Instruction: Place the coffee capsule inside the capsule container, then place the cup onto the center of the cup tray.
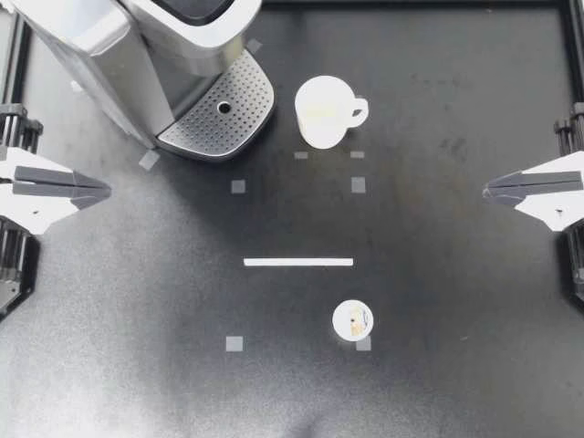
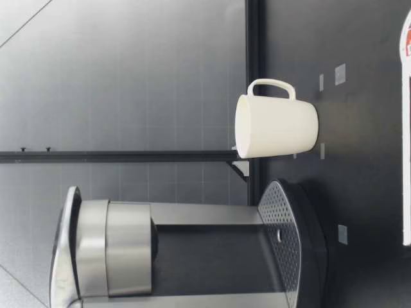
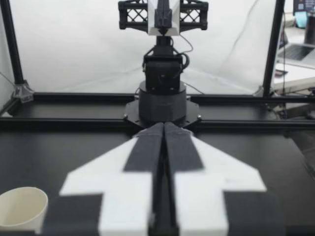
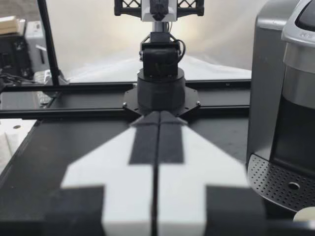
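The coffee machine [image 1: 137,64] fills the table's [image 1: 456,365] back left corner. Its cup tray [image 1: 219,114] juts out toward the middle, under the overhanging head. I see no open capsule container on it, so in my judgement a capsule brought in early has nowhere to go.

My left gripper [image 1: 108,191] and right gripper [image 1: 485,190] wait at the table's left and right edges, both empty with fingers pressed together. Either must spread before it descends, or it will just shove its target.

The cup [image 1: 324,111] stands upright near the back edge, just beside the tray, handle toward the right edge. An arm reaching for the machine could clip it, and a lift set down off-centre could leave it tilted on the tray's rim.

The coffee capsule [image 1: 352,320] sits toward the front edge, right of the middle. It is small and low, so an off-centre pinch may skid or tip it.
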Controlling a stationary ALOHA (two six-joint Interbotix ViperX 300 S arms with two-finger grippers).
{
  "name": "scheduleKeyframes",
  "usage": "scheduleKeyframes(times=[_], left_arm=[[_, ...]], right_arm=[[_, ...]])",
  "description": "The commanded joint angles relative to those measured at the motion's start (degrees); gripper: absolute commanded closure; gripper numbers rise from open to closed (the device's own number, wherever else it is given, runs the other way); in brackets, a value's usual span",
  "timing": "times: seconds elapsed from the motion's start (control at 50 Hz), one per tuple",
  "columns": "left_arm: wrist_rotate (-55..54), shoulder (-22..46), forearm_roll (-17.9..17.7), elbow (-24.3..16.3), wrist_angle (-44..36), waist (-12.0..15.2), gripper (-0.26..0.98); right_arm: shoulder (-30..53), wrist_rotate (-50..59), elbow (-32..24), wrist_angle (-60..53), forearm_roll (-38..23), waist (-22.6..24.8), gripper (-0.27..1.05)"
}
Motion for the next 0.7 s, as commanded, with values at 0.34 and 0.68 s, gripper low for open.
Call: scheduleKeyframes(times=[0.34,0.68], left_arm=[[0.4,-0.1,-0.2,-0.5,-3.7,0.9,0.61],[0.3,0.1,-0.2,-0.3,-3.9,0.9,0.61]], right_arm=[[12.0,3.3,-5.5,21.3,1.4,0.2,0.71],[25.8,5.7,-7.8,27.9,3.1,9.7,0.71]])
